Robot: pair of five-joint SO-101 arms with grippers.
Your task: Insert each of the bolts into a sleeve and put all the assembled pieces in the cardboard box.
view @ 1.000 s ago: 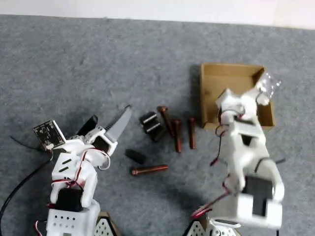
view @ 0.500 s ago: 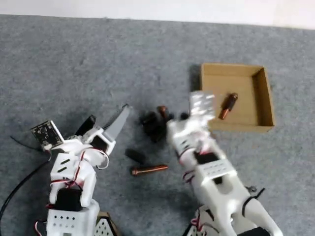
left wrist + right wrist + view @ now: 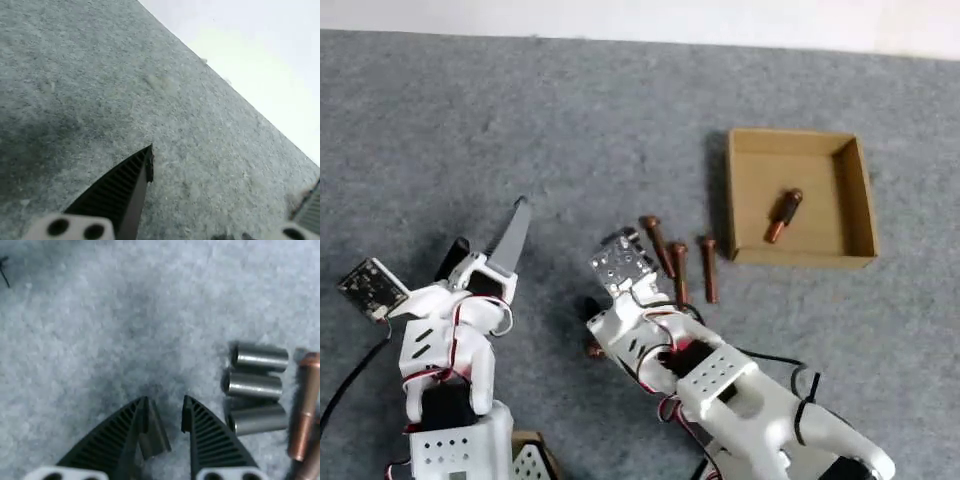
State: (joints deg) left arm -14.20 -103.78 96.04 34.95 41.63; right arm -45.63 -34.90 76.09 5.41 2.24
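The cardboard box point(image 3: 750, 200) stands at the right and holds one bolt-in-sleeve piece point(image 3: 783, 215). Three copper bolts point(image 3: 678, 270) lie side by side just left of it. My right arm point(image 3: 650, 330) leans over the middle of the table. Its gripper point(image 3: 165, 412) is open, low over the carpet, with one dark sleeve point(image 3: 152, 440) lying between the fingers against one of them. Three more sleeves point(image 3: 252, 385) lie stacked beside it, with bolts point(image 3: 305, 405) past them. My left gripper point(image 3: 488, 225) is open over bare carpet at the left; both fingers show in its wrist view.
Grey carpet point(image 3: 570, 120) covers the whole table. The end of another bolt point(image 3: 592, 350) peeks out beside my right arm. A white wall strip point(image 3: 720, 20) runs along the far edge. Cables trail near both arm bases.
My right arm swung from the box leftward and down over the sleeves, leaving the assembled piece in the box. My left arm turned to the left, away from the parts.
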